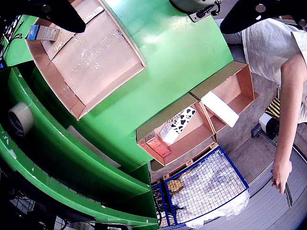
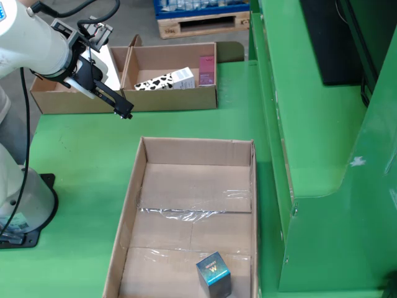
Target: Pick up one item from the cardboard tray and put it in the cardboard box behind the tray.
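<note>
The large flat cardboard tray point(image 2: 186, 186) lies in the foreground of the fixed view, with a small blue box point(image 2: 214, 275) standing near its front edge. In the wrist view this tray point(image 1: 96, 62) is at the upper left and the blue box point(image 1: 41, 32) sits in its far corner. Behind the tray stands a cardboard box point(image 2: 173, 99) holding a cow-patterned carton point(image 2: 164, 81) and a pink box point(image 2: 206, 69). My gripper point(image 2: 115, 102) hangs open and empty over the green table between the tray and the back boxes. In the wrist view the gripper point(image 1: 152, 24) has its black fingers spread wide.
A second cardboard box point(image 2: 62, 99) adjoins the first on the left and holds a white item point(image 1: 219, 109). A raised green ledge point(image 2: 310, 155) borders the table on the right. Also in the wrist view are a tape roll point(image 1: 20, 119), a blue mesh cage point(image 1: 206, 191) and a person point(image 1: 283, 72).
</note>
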